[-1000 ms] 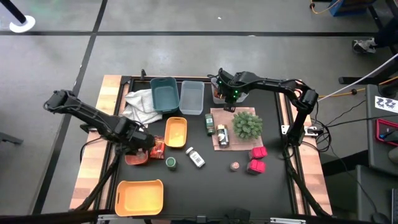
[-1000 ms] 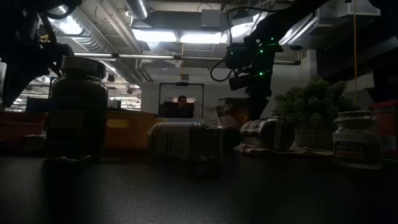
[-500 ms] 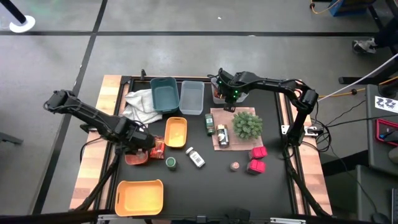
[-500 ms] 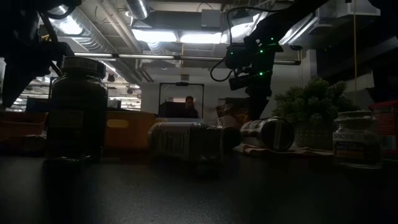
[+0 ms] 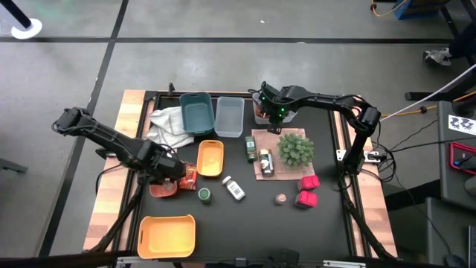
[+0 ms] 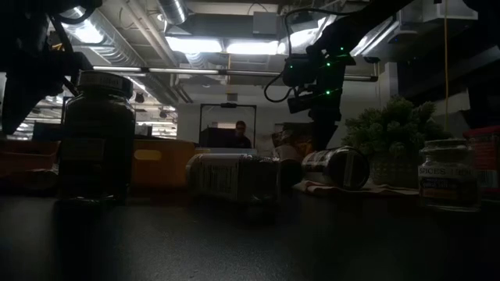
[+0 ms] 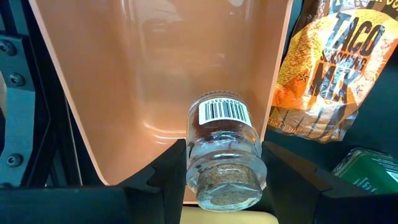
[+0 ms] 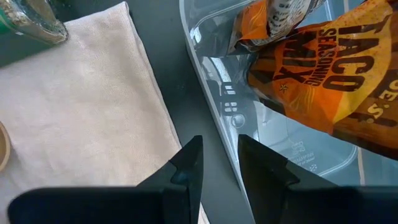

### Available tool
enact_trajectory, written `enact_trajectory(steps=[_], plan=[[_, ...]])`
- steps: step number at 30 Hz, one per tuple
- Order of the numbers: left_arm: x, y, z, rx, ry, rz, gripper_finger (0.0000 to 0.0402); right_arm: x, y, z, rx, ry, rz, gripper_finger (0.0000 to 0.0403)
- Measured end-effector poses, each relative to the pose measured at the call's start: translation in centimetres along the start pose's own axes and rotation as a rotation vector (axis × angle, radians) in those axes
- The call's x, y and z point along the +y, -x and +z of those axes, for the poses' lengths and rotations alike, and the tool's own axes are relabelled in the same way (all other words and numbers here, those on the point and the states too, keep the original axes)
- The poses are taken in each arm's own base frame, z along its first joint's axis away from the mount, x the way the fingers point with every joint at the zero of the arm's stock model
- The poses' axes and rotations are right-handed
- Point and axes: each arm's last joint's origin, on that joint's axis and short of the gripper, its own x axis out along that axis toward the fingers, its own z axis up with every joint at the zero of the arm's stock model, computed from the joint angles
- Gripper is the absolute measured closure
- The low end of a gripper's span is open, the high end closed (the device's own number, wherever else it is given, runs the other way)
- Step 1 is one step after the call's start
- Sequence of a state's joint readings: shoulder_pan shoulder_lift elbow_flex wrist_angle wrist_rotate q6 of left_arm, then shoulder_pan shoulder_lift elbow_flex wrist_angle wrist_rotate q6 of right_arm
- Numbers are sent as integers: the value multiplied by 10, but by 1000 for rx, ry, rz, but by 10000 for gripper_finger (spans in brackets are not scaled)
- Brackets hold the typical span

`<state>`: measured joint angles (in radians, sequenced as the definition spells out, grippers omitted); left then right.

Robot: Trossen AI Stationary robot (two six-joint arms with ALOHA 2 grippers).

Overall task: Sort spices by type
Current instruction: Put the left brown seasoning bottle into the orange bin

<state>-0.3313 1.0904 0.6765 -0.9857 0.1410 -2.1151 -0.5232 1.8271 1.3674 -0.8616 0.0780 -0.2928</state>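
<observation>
Broadly, the black worktop (image 5: pixel 327 149) carries everything, with the left arm reaching in from the left edge and the right arm bent over the far side. At the near left corner sits a large orange bin (image 5: pixel 166 236); at the far edge a teal bin (image 5: pixel 195 114) and a clear bin (image 5: pixel 229 117) stand side by side, with a crumpled white cloth (image 5: pixel 169 128) to their left. A smaller orange tray (image 5: pixel 210 158) lies left of centre, and a spiky green plant (image 5: pixel 296 148) stands right of centre on a beige mat (image 5: pixel 262 138).

The left gripper (image 7: pixel 225 193) hangs above a pinkish tray (image 7: pixel 155 81) at the left side; its fingers (image 7: pixel 165 180) pinch a small glass jar (image 7: pixel 225 155) of reddish spice, barcode up. Just beside that tray lies a taco mix packet (image 7: pixel 323 74). The right gripper (image 8: pixel 214 163) hovers at the far side over the rim of a clear tub (image 8: pixel 280 143) that holds an orange seasoning packet (image 8: pixel 323 68); its fingers (image 8: pixel 186 165) stand slightly apart, gripping nothing.

Two magenta boxes (image 5: pixel 306 190) sit near the right. A white labelled bottle (image 5: pixel 234 187) lies on its side at centre, a green-lidded jar (image 5: pixel 204 195) to its left, a pinkish-lidded jar (image 5: pixel 281 199) to its right. Two more jars (image 5: pixel 258 153) lie on the mat.
</observation>
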Motion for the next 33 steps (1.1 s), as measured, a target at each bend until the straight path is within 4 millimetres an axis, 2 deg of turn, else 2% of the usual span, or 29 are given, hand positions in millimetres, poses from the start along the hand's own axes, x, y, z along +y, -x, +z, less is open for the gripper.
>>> enact_trajectory(steps=[9, 33], plan=[[-1, 0, 3, -80, -48, -39, 233, 0, 0, 0, 0, 0, 0, 301], [-2, -5, 2, -91, -150, 11, 233, 0, 0, 0, 1, 0, 0, 301]])
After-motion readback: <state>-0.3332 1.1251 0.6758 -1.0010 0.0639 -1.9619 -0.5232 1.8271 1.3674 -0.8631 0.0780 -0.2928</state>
